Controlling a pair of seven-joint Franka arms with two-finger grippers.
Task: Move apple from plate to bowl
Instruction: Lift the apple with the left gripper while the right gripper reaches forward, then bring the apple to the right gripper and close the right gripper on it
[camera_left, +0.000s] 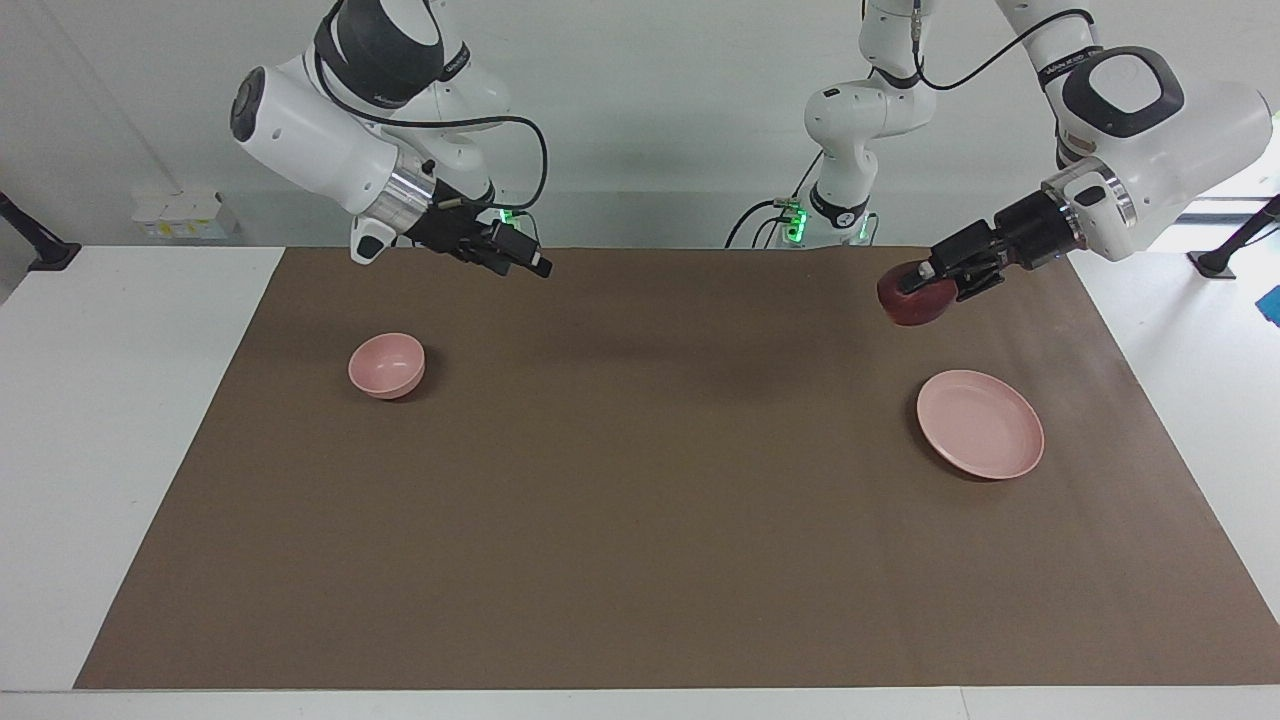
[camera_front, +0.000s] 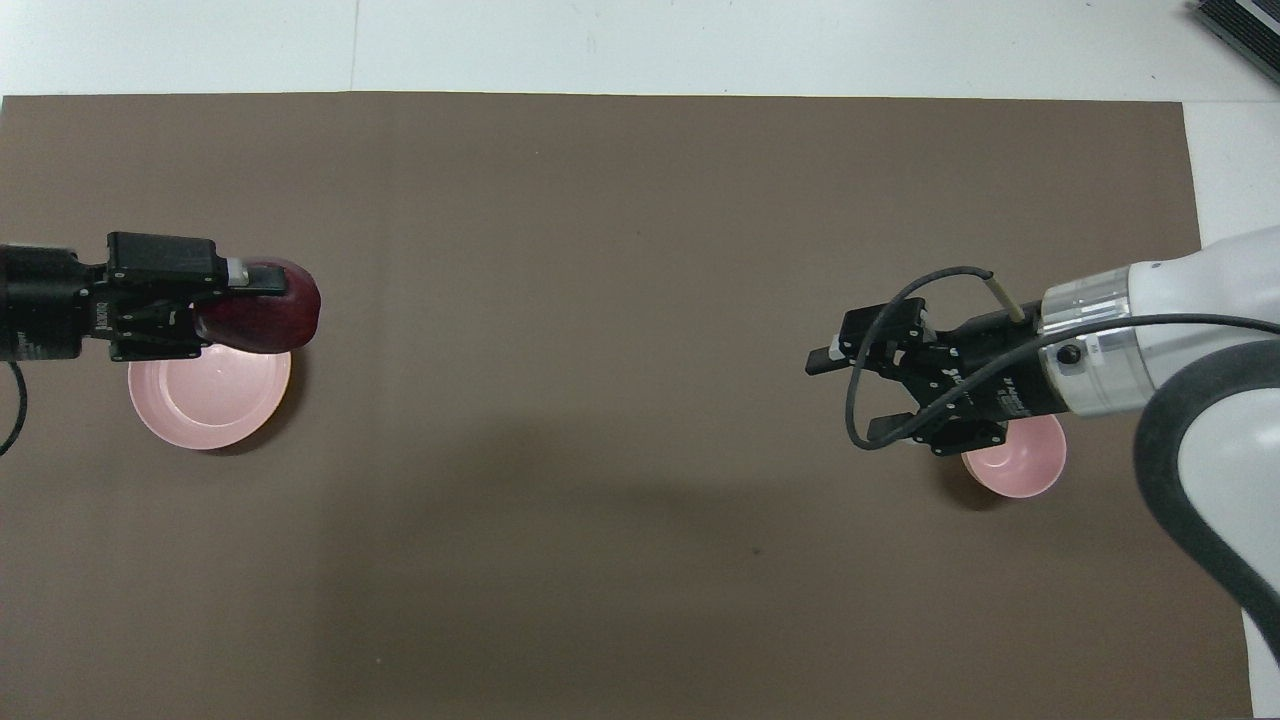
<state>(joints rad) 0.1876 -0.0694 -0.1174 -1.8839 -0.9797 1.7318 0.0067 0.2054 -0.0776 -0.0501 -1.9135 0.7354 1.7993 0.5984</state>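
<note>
Facing view, right of frame: the left gripper (camera_left: 925, 283) is clamped on the dark red apple (camera_left: 916, 300), carried in the air above the brown mat (camera_left: 640, 520), clear of the plate (camera_left: 980, 437) at lower right. The plate lies bare on the mat. Upper left of frame: the right gripper (camera_left: 520, 255) is raised, its 2 fingers spread wide apart in the overhead view, holding nothing. The bowl (camera_left: 386, 365) sits at left of frame, below that gripper.
</note>
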